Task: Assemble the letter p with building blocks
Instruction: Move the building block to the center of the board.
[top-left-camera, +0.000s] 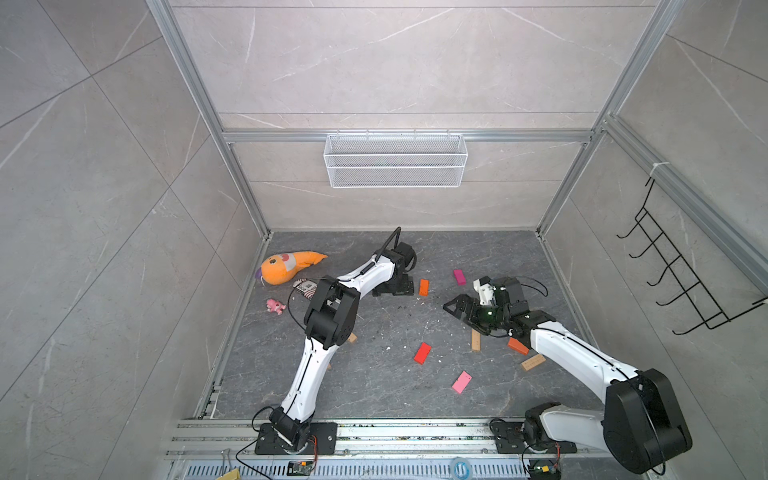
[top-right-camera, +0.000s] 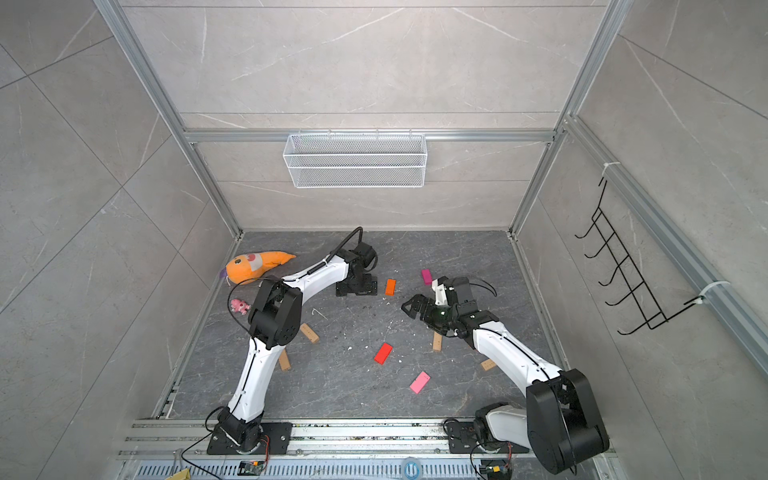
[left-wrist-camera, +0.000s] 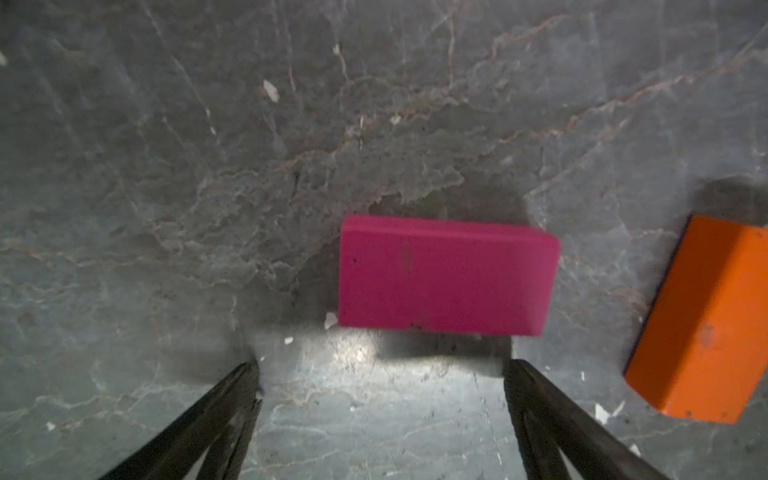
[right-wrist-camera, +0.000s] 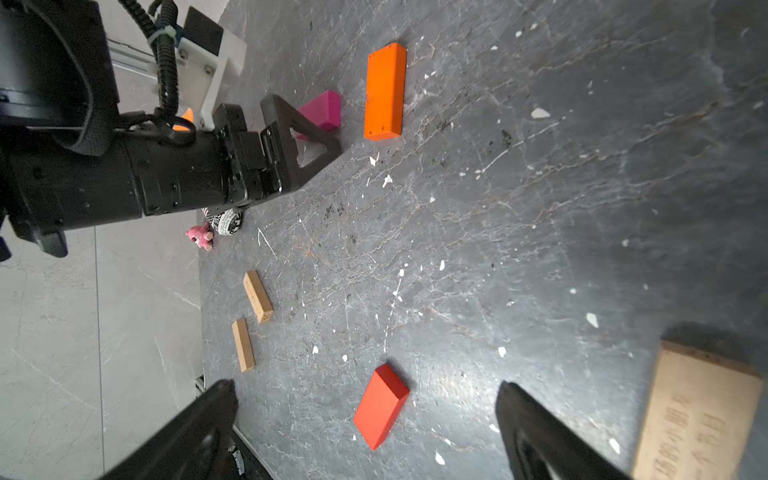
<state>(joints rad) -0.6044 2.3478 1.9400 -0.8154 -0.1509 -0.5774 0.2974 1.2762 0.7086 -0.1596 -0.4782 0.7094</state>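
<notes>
flat rectangular tan wooden bricks (top-right-camera: 309, 332) (top-right-camera: 284, 359) (top-right-camera: 436, 341) (top-right-camera: 488, 365): four.
flat rectangular magenta bricks (top-left-camera: 459, 276) (left-wrist-camera: 444, 274): two, second one seen only in wrist views.
flat rectangular orange bricks (top-left-camera: 423, 286) (top-left-camera: 517, 345): two, second one darker.
flat rectangular red brick (top-left-camera: 422, 353): one.
flat rectangular light pink brick (top-left-camera: 461, 382): one.
ten bricks in all.
big orange plush toy (top-left-camera: 286, 266): one.
small pink plush (top-left-camera: 275, 306): one.
small black-and-white printed object (top-left-camera: 305, 289): one.
white wire mesh basket (top-left-camera: 395, 160): one.
black wire hook rack (top-left-camera: 681, 270): one.
white-and-black robot arms (top-left-camera: 309, 374) (top-left-camera: 582, 353): two.
small white chips (right-wrist-camera: 539, 113) on floor: too many to count.
</notes>
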